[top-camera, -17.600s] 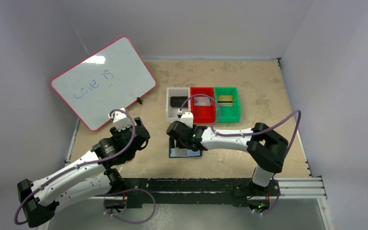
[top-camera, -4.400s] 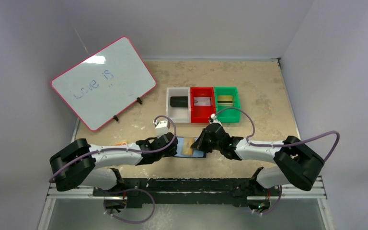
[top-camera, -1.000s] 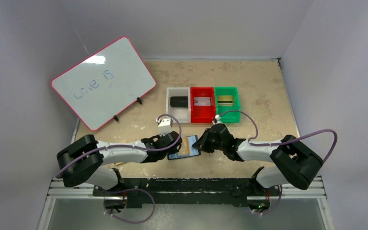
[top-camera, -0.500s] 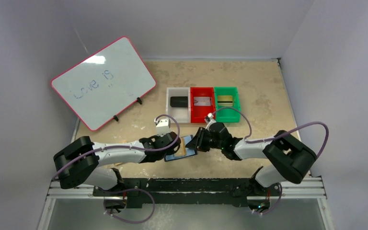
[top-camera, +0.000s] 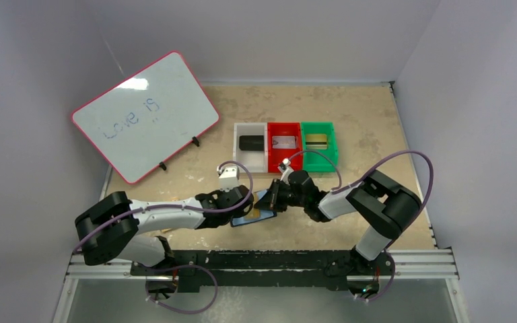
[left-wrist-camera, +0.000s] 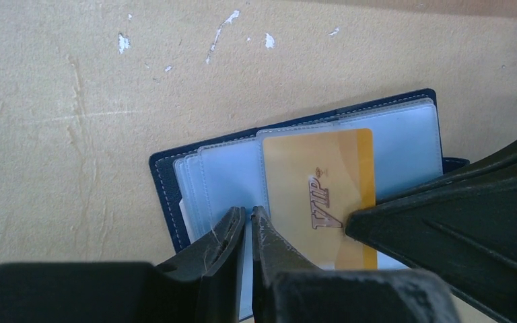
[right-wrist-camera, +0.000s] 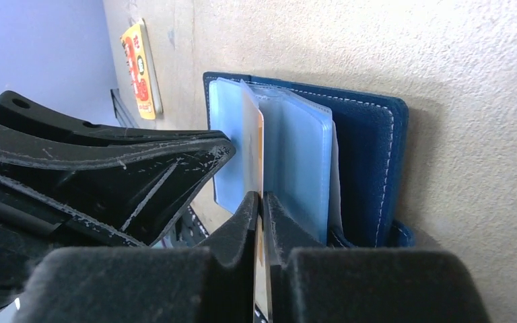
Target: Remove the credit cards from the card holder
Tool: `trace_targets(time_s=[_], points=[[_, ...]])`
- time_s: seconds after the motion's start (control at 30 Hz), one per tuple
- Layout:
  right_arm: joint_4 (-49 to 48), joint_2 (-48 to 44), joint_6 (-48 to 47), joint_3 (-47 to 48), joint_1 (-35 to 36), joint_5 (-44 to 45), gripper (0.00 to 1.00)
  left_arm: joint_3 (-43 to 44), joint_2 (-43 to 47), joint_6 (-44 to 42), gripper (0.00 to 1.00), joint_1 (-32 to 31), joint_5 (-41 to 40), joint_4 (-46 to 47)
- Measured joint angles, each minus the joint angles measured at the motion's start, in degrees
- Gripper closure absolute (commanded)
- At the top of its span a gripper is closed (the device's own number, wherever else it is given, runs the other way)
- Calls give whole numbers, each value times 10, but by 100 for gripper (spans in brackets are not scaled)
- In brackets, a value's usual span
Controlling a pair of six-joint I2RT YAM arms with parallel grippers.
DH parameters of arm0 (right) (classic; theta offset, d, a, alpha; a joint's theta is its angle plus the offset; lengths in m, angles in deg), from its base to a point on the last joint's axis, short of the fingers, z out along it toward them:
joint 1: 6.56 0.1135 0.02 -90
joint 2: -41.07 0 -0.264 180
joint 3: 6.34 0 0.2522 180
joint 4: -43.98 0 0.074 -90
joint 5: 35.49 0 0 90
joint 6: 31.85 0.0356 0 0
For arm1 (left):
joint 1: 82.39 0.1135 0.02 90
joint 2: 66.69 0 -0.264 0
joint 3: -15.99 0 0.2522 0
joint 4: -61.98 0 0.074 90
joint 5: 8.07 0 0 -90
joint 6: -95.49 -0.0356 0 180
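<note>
Credit card pinched in my right tool runs lengthwise ahead into the card holder my left tool clamps.

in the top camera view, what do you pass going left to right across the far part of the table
whiteboard → white bin → red bin → green bin
</note>
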Motion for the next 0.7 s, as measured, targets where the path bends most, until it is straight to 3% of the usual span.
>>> trace_targets(time_s=[0.23, 0.43, 0.53, 0.7], points=[[-7, 1, 8, 0, 0, -1, 82, 0, 23, 0, 89, 3, -17, -26], [-24, 8, 15, 0, -1, -12, 85, 0, 33, 0, 89, 8, -18, -31], [-27, 21, 15, 1, -2, -16, 78, 0, 33, -2, 90, 8, -17, -31], [-31, 42, 15, 10, -2, -29, 78, 0, 33, -2, 90, 8, -17, -31]])
